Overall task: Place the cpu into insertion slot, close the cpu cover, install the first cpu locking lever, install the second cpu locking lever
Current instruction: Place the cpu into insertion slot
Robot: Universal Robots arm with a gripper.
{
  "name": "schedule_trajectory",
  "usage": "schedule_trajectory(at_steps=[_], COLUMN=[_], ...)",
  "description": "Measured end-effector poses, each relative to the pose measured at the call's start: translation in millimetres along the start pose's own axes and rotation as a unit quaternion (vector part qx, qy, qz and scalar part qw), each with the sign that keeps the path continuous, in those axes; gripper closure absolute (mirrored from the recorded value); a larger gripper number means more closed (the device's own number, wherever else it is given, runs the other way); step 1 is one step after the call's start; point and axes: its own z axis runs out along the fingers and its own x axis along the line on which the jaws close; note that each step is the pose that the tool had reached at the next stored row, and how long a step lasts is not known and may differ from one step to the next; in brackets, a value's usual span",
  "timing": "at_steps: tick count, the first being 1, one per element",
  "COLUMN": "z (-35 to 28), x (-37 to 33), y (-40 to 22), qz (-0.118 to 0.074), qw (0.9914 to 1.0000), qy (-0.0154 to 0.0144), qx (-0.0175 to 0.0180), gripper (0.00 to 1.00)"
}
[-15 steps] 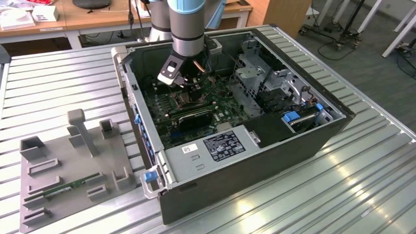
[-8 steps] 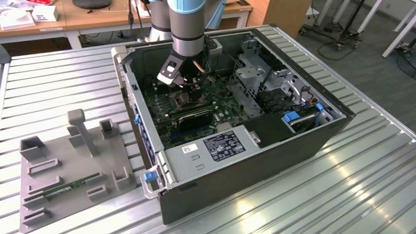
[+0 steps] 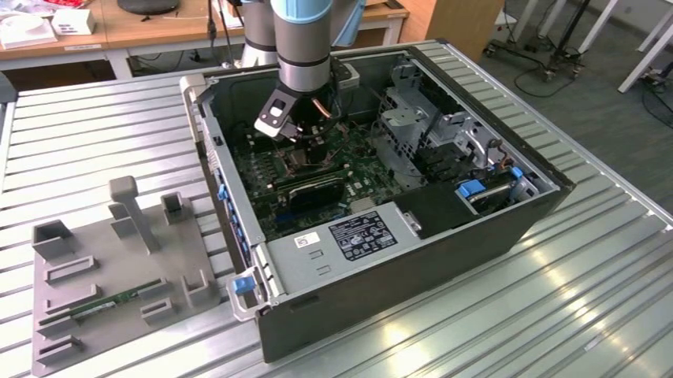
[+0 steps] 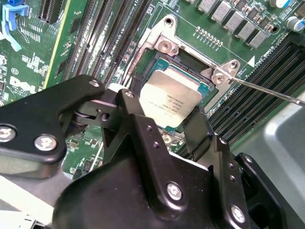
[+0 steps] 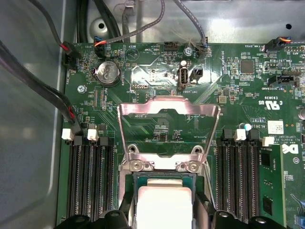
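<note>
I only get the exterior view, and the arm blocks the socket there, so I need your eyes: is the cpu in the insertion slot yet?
Observer: Yes. In the second wrist view the cpu lies inside the insertion slot, metal face up.
Operator: Is the cover down?
Observer: No. In the first wrist view the cpu cover stands open, folded back off the cpu.
Operator: Where's the hand?
Observer: The hand is right at the cpu in both wrist views.
</note>
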Motion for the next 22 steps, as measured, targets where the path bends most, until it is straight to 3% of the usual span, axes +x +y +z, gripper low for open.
schedule_trajectory(at_steps=[7, 22], z=[-1.4, -15.3], x=[-0.1, 0.3], y=[0.0, 1.2], qz=[0.000, 0.000], qw=[1.00000, 1.00000], qy=[-0.0005, -0.0003], qx=[0.0003, 0.0002], gripper=[0.39, 0.39])
